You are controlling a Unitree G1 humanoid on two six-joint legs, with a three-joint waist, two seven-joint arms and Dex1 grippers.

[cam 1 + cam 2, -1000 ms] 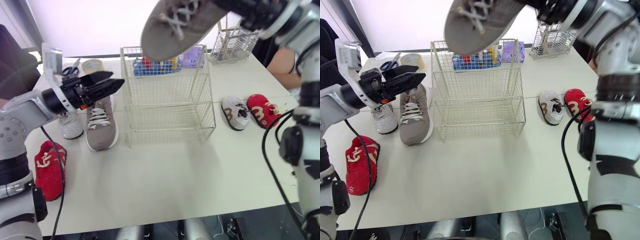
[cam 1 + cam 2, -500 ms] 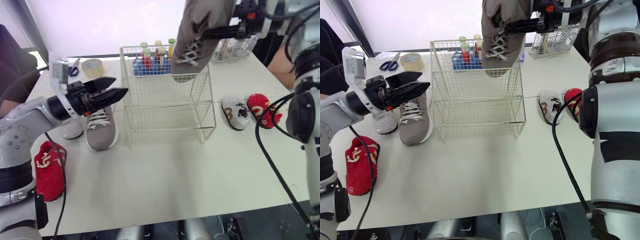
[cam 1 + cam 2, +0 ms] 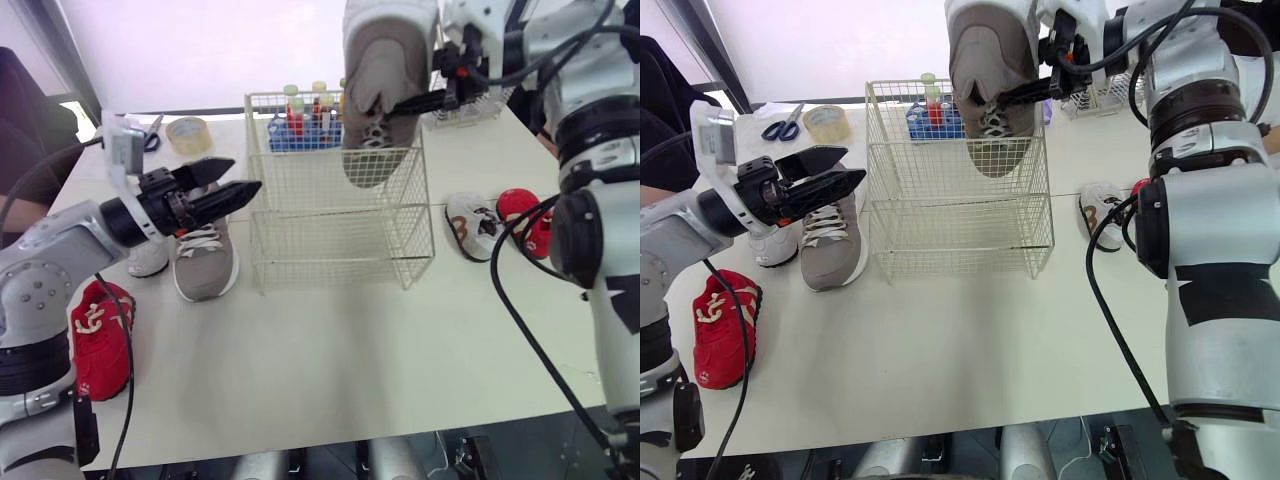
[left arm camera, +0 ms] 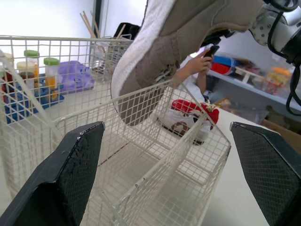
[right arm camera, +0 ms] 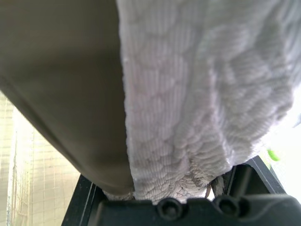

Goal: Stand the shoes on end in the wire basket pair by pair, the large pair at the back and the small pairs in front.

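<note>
The right gripper (image 3: 432,88) is clamped on the heel end of a grey shoe (image 3: 385,90), which is held toe down, sole towards the table's far edge. Its toe is dipped just inside the open top of the basket (image 3: 340,240), at the basket's right rear part, though how deep it sits cannot be told. The basket stands mid-table (image 3: 330,360), towards the far edge. The left gripper (image 3: 225,185) is held open and empty near the basket's left side, above the second grey shoe (image 3: 203,260), which lies flat on the table. Small shoes (image 3: 470,225) lie near the right edge, and others near the left edge.

The first shoe of the large pair is judged to be going in. Next it should be lowered along the back wall until it rests on its toe, released only once propped upright, and its mate then fetched.
</note>
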